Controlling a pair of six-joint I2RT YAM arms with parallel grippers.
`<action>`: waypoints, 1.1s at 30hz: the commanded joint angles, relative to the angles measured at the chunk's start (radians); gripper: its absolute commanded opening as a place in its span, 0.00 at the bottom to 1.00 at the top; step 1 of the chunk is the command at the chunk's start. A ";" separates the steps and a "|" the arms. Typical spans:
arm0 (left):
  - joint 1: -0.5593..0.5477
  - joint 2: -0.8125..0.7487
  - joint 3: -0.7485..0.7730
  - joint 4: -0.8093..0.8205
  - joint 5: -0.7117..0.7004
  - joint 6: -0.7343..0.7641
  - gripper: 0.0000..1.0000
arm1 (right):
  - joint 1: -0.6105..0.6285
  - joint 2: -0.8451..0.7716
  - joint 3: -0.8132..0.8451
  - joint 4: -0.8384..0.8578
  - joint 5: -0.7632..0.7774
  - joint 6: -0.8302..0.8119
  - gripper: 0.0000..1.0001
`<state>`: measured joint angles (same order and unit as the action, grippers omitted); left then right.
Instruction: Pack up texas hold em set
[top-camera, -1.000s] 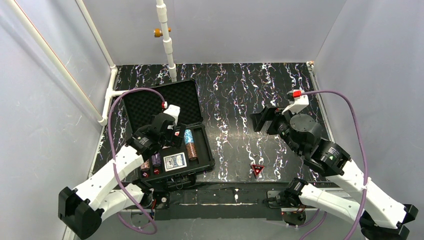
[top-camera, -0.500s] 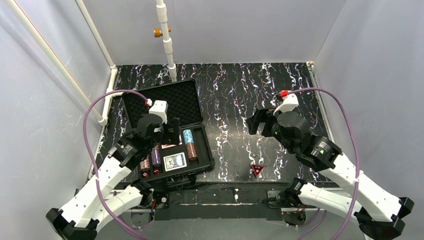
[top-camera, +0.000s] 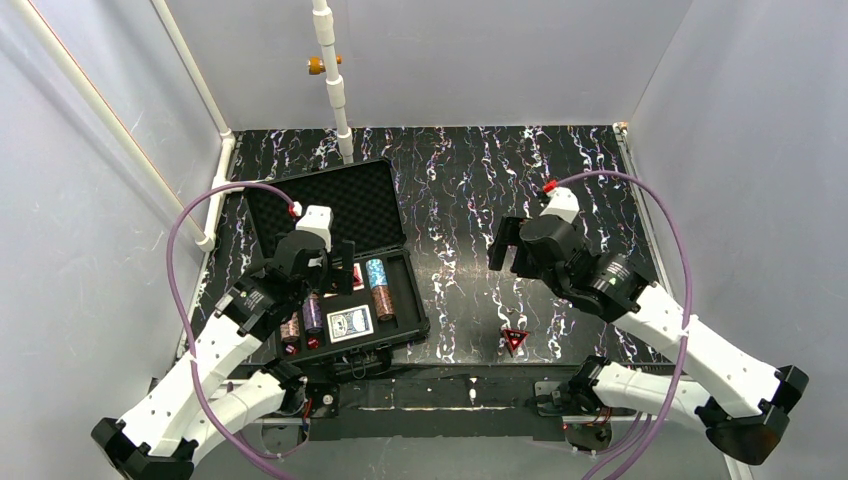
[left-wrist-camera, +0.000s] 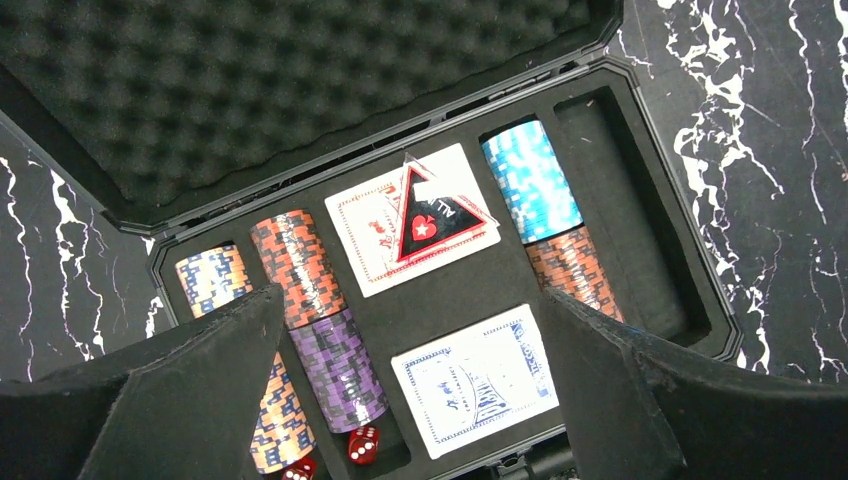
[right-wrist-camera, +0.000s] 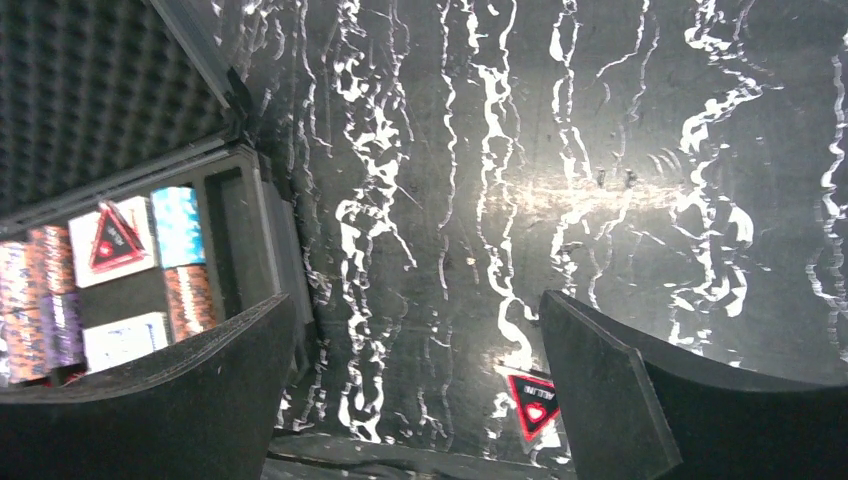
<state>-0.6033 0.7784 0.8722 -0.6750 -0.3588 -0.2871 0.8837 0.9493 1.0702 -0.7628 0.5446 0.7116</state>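
Over the table's (top-camera: 460, 190) left side, seen from above, the black case (top-camera: 345, 195) lies open, lid toward the far edge, and the left gripper (top-camera: 342, 262) hangs above its tray, jaws wide and empty. The right gripper (top-camera: 507, 250), equally spread and empty, hovers mid-table; a loose red triangle (top-camera: 515, 339) lies flat close to the near edge, well apart from the case. Thin and flat, it may skid toward that edge if the fingers land off-centre. Against a second ago, the left gripper has risen a little over the tray and the right gripper has come down and turned; the triangle has not moved.

From the left wrist, the left gripper (left-wrist-camera: 412, 298) frames the tray: chip stacks (left-wrist-camera: 300, 265), a blue deck (left-wrist-camera: 475, 380), and a second triangle (left-wrist-camera: 440, 215) resting loose on the red deck (left-wrist-camera: 372, 250). Standing proud, it could slide or foul the lid at closing.

From the right wrist, the right gripper (right-wrist-camera: 417, 300) looks down on the table, the red triangle (right-wrist-camera: 533, 400) just beside one finger, the case (right-wrist-camera: 275, 240) at the left. Reaching for the tray risks clashing with the left arm there
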 joint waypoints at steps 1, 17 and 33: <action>0.004 0.004 0.019 -0.037 -0.023 0.012 0.98 | -0.003 -0.071 -0.058 0.050 0.021 0.162 0.98; 0.000 0.014 0.021 -0.054 -0.031 0.014 0.98 | -0.003 -0.041 -0.126 -0.060 -0.077 0.363 0.98; -0.002 0.016 0.024 -0.064 -0.049 -0.006 0.98 | -0.003 0.057 -0.245 -0.210 -0.139 0.613 0.98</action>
<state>-0.6041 0.7933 0.8722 -0.7151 -0.3813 -0.2848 0.8837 0.9962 0.8627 -0.9474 0.4366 1.2564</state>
